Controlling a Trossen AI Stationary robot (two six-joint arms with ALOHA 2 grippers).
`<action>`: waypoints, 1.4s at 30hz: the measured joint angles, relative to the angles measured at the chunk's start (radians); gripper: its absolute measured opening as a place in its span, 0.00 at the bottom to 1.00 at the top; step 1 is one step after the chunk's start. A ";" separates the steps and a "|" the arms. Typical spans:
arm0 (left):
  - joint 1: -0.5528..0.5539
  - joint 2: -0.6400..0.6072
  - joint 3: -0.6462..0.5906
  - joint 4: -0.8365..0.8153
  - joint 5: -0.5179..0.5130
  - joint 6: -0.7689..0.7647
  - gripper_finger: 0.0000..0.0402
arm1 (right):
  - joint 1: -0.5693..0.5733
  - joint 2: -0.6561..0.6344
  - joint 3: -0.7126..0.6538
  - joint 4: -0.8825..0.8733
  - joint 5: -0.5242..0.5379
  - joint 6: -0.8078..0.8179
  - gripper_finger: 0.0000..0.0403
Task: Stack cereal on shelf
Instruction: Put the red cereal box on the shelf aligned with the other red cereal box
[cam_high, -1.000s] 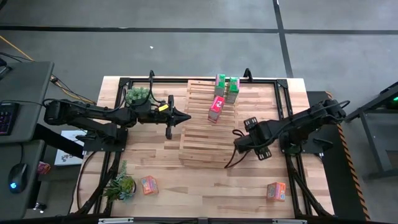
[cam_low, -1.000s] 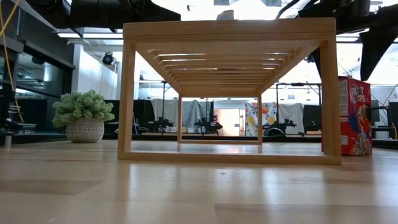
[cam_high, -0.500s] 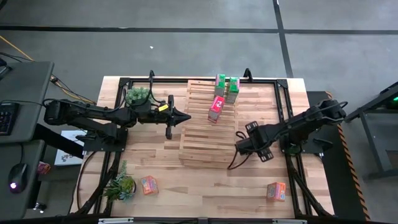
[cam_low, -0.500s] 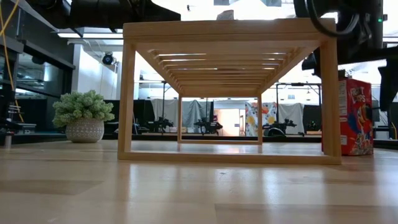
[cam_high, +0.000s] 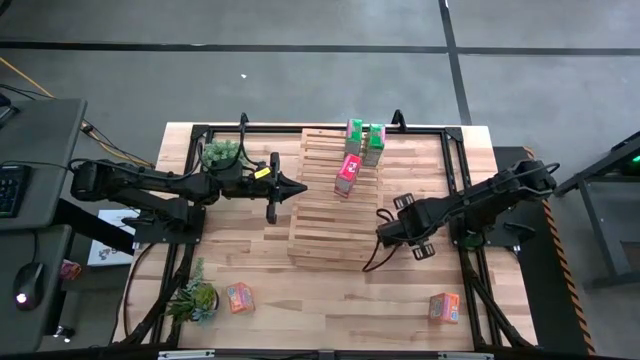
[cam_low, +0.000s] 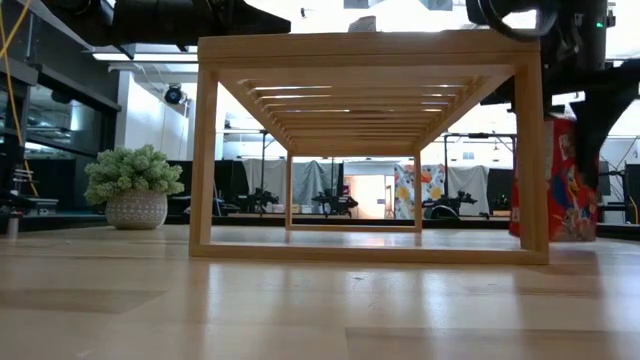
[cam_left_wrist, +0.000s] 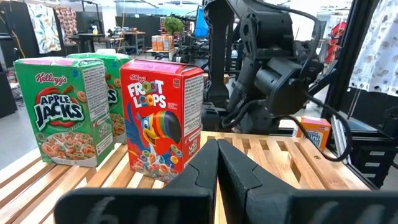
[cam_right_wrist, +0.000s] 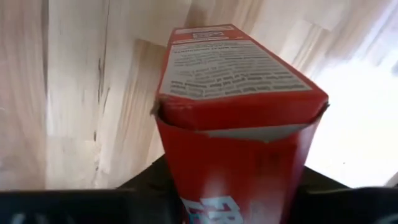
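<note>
From overhead, the shelf (cam_high: 328, 198) sits mid-worktop (cam_high: 300, 300) with two green cereal boxes (cam_high: 364, 140) at its 12 o'clock end and a red-pink box (cam_high: 347, 174) standing on the slats just below them; two orange boxes (cam_high: 238, 297) are down at 7 and 5 o'clock. The left pincer (cam_high: 297, 187) is pressed together at the shelf's 9 o'clock edge, and the right pincer (cam_high: 384, 233) sits at its 3 o'clock side. Low view: a red box (cam_low: 563, 185) stands tilted by the shelf's right leg, with a potted plant (cam_low: 134, 187) off to the left. Right wrist view: the right pincer's fingers pinching that red box (cam_right_wrist: 236, 118) from both sides.
</note>
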 joint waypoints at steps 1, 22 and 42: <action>0.000 0.000 0.000 0.000 0.000 0.000 0.00 | 0.000 0.000 0.012 -0.018 0.000 0.019 0.34; 0.000 0.000 0.000 0.003 0.000 0.000 0.00 | -0.034 -0.076 0.560 -0.331 -0.334 0.687 0.32; 0.002 0.000 0.000 0.016 -0.017 0.009 0.00 | -0.281 -0.055 0.728 -0.332 -0.046 1.107 0.32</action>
